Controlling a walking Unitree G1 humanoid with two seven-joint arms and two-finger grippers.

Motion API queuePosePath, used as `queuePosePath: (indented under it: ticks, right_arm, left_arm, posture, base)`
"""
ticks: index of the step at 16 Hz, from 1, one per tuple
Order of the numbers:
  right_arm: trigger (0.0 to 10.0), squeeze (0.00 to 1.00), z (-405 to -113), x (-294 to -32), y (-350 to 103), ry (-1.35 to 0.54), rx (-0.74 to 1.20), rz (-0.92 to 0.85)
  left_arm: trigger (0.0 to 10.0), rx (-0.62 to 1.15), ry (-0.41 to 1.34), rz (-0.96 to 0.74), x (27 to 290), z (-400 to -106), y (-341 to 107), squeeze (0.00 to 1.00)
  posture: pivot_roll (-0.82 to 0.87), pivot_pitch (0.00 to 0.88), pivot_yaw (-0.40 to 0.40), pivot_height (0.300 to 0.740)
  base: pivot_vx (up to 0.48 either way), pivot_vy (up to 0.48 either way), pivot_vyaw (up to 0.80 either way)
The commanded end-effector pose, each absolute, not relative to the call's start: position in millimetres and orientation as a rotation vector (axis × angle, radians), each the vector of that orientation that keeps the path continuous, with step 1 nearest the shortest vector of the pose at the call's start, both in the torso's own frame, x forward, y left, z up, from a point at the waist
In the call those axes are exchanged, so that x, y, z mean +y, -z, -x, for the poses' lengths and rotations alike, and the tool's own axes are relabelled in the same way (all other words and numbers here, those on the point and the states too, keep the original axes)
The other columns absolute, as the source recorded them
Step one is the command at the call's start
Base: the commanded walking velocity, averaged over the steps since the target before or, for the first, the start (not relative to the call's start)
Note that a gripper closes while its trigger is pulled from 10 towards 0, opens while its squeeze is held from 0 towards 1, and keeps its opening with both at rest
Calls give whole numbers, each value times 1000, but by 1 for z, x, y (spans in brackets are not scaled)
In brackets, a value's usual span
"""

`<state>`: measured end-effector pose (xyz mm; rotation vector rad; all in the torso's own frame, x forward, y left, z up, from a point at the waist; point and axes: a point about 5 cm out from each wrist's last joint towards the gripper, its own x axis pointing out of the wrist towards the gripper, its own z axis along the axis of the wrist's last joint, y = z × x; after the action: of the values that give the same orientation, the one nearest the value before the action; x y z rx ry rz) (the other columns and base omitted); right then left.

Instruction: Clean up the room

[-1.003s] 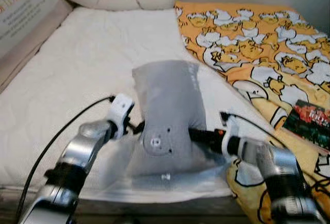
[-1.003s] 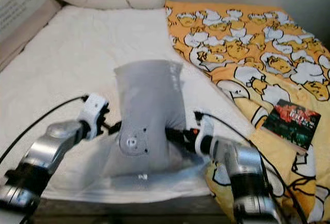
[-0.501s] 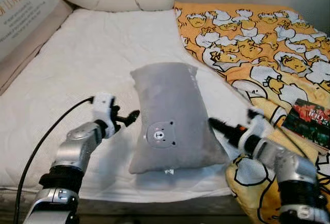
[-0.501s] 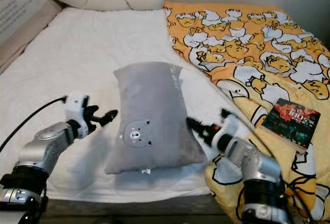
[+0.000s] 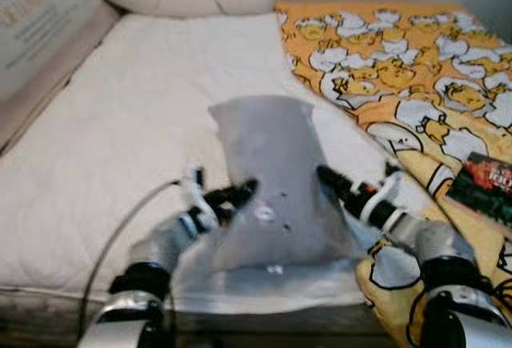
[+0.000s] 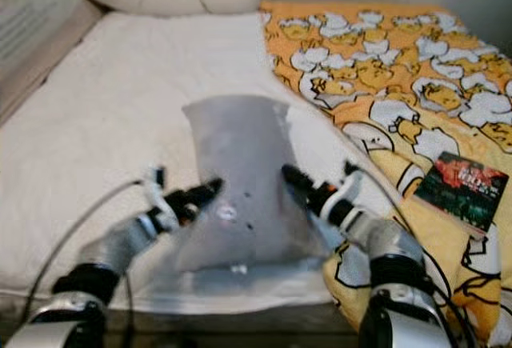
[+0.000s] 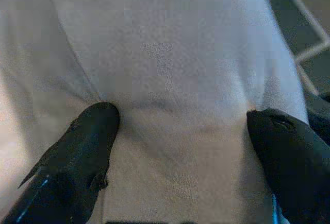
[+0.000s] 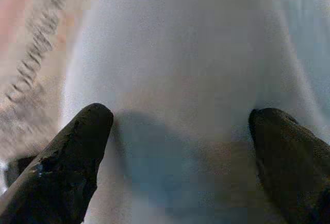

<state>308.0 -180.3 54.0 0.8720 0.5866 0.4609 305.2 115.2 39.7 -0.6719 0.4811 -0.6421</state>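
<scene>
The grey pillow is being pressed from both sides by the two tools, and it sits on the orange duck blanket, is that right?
Not quite. The grey pillow is pressed between the left tool and the right tool, but it sits on the white sheet, beside the orange duck blanket. The left eye view shows this.

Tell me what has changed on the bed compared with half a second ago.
Both arms closed in again on the grey pillow: the left end effector now presses its left side and the right end effector its right side, fingers open. The pillow, which lay flat, is squeezed, its near end still on the bed. The orange duck blanket, the dark book and the white sheet stayed as they were.
</scene>
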Motion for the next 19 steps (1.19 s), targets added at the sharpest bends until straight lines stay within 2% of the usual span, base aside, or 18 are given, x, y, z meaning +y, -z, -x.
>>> queuePosePath:
  ticks: [1,2,3,4,5,8,11,19]
  right_arm:
    - [10000,0,-304,-168,-47,-516,643,-830]
    - [0,0,-295,-153,-37,-575,682,-826]
    - [0,0,-293,-149,-32,-581,690,-802]
    - [0,0,-292,-148,-30,-587,691,-792]
    - [0,0,-290,-145,-24,-582,715,-767]
    - [0,0,-288,-139,-18,-542,738,-812]
    - [0,0,-291,-138,-18,-550,712,-749]
    - [0,0,-295,-138,-21,-532,608,-719]
  left_arm:
    - [10000,549,682,598,102,-298,-29,1000]
    - [0,645,684,504,91,-289,-15,694]
    - [0,680,680,440,91,-286,-9,400]
    - [0,691,679,432,92,-286,-8,400]
    - [0,678,673,433,95,-286,-8,0]
    - [0,645,627,400,107,-291,-11,0]
    - [0,626,625,375,113,-297,-16,0]
    - [0,596,646,341,104,-303,-22,0]
  posture:
    - [-109,0,33,740]
    - [-94,0,14,740]
    - [-92,0,13,740]
    - [-91,0,13,740]
    - [-92,0,13,740]
    - [-74,0,14,740]
    - [-84,0,30,740]
    - [-89,0,37,740]
  base:
    - [0,0,0]
    - [0,0,0]
    - [0,0,0]
    - [0,0,0]
    - [0,0,0]
    - [0,0,0]
    - [0,0,0]
    - [0,0,0]
